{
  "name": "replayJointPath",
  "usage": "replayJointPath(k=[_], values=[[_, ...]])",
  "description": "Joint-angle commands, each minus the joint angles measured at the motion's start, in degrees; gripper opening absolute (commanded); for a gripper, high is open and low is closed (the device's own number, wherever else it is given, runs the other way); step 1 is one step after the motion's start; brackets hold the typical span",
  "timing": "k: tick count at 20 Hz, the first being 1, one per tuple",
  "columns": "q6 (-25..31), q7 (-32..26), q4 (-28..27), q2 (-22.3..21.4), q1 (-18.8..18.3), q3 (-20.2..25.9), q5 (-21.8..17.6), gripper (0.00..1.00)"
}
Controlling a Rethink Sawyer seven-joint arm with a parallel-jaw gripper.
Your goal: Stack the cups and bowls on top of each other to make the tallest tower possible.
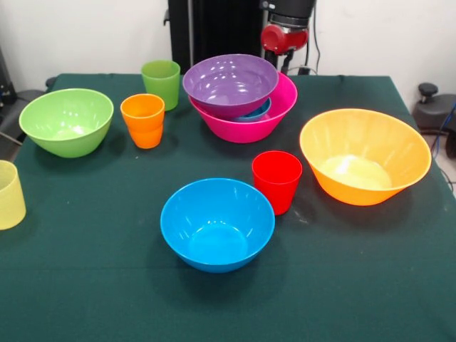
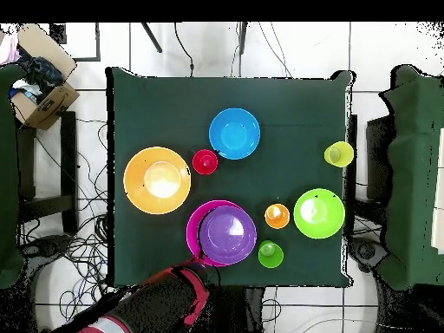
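A purple bowl (image 1: 230,84) sits tilted inside a pink bowl (image 1: 246,128), and a small blue bowl (image 1: 255,112) peeks out between them. This short tower (image 2: 228,234) stands at the table's robot side. Standing alone are a large blue bowl (image 1: 216,222), an orange bowl (image 1: 363,153) and a lime green bowl (image 1: 66,120). The cups are upright and apart: red (image 1: 276,179) beside the blue bowl, orange (image 1: 143,120), green (image 1: 161,82), and pale yellow (image 1: 8,194) at the table's edge. The arm's end with the gripper (image 1: 284,37) hangs behind the pink bowl, over the table near its edge.
A dark green cloth (image 1: 356,271) covers the table. In the overhead view a cardboard box (image 2: 39,91) sits on a stand beyond one corner. Cables (image 2: 78,251) lie on the floor, and dark chairs stand at both sides.
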Motion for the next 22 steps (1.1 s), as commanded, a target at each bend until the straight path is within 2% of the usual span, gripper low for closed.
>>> replayJointPath(k=[1,10,22], values=[[2.4,3.2,-5.3,1.6,1.8,7.1,1.9,1.00],[-0.7,2.9,-6.7,3.9,3.6,4.7,3.3,1.00],[-2.4,2.8,-7.7,5.8,4.2,3.3,4.3,1.00]])
